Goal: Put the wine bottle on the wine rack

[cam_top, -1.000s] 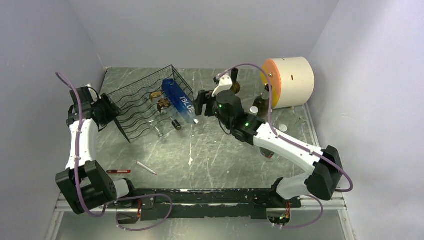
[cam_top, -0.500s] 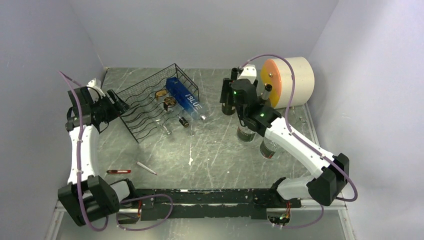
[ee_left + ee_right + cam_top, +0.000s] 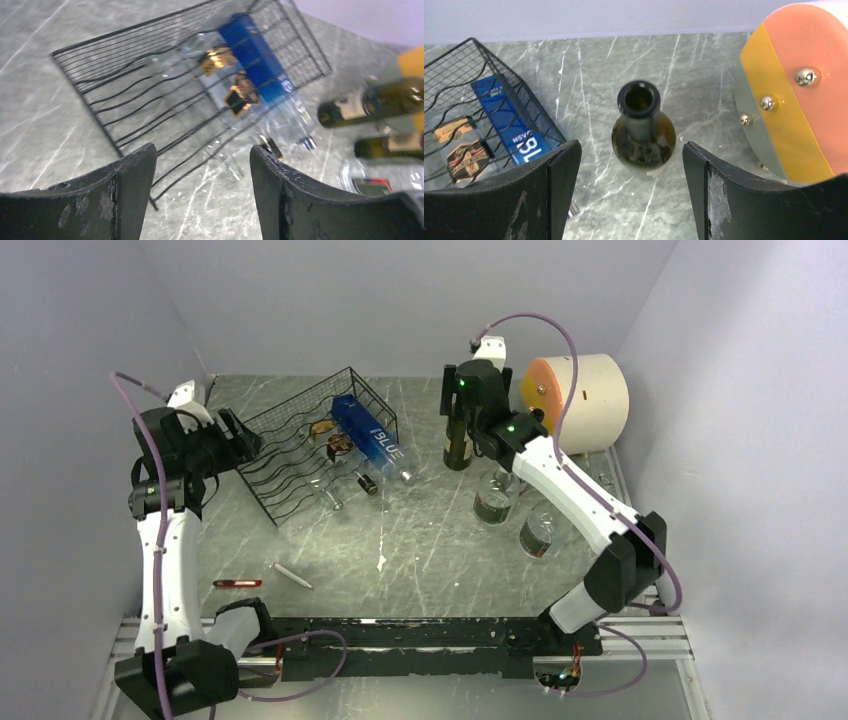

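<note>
Right gripper (image 3: 626, 150) open wide, empty, over upright wine bottle (image 3: 643, 137); centre on neck, descend, clamp firmly b4 lifting twd wine rack (image 3: 300, 465).

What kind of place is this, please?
Probably a robot test cell, not a home: left arm and right arm bolted to a table edge, bare walls closing it in, rack and dark bottle as props.

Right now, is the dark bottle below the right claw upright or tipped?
Upright: the dark bottle stands on its base, and the wrist view looks down its open mouth.
</note>
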Available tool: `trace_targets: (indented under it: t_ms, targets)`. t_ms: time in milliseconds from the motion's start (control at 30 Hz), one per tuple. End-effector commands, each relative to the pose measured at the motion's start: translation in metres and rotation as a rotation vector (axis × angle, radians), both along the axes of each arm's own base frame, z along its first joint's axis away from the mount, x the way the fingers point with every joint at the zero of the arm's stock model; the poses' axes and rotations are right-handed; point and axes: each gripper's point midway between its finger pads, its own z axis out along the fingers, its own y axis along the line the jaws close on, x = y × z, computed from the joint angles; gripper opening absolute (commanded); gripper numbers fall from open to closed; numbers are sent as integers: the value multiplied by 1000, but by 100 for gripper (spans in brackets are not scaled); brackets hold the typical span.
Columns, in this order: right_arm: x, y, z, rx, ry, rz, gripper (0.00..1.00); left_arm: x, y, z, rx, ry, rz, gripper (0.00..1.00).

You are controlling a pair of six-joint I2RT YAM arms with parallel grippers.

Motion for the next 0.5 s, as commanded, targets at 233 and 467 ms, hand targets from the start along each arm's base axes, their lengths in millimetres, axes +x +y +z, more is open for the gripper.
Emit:
trace_targets:
  t_ms: [233,467]
  targets:
    - [52,-3,-12,-17,8,21,66,-11,-82,52,37,-198,-399,75]
    - [64,-2,-20,-53,-4,70,42,-15,-96,57,44,-231,-470,75]
